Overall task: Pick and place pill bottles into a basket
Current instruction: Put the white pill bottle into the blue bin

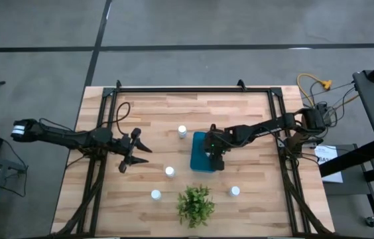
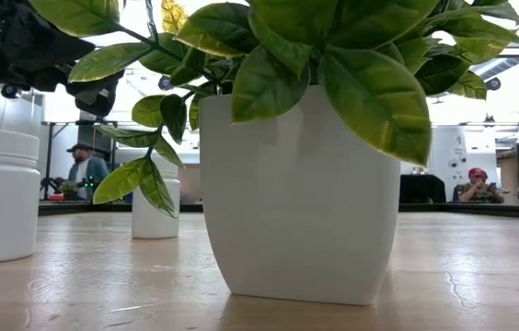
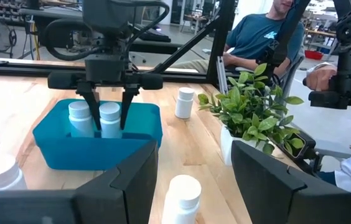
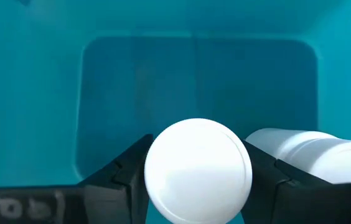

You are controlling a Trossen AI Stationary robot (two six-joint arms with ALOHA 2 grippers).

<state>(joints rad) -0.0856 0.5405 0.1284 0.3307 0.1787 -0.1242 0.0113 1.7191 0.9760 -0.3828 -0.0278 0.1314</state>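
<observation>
Basket (image 1: 200, 151), teal and rectangular, sits near the middle of the wooden counter (image 1: 253, 113), its long axis running from the far edge toward the near edge in the high view. The right tool (image 3: 106, 109) reaches down into it and pinches a pill bottle (image 3: 109, 119) between its fingers (image 3: 127, 106). This bottle stands upright, long axis vertical, white cap pointing up; the right wrist view looks straight down on the round cap (image 4: 198, 169), with a dark finger on each side. A second bottle (image 3: 79, 118) stands upright in the basket just beside the held one, on the side away from the plant.

Four more bottles stand upright on the counter, caps up, outside the basket:
- one (image 1: 182, 131) near the basket's far corner, on the left arm's side;
- one (image 1: 170, 172) toward the near edge, between the left tool and the basket;
- one (image 1: 156, 194) near the front edge, beside the plant (image 1: 195, 204);
- one (image 1: 235, 191) on the plant's other side.

The plant is green and leafy, in a white pot (image 2: 298, 202), near the front edge.

The left tool (image 1: 138, 151) hangs over the counter well apart from the basket, fingers spread, gripping nothing.
</observation>
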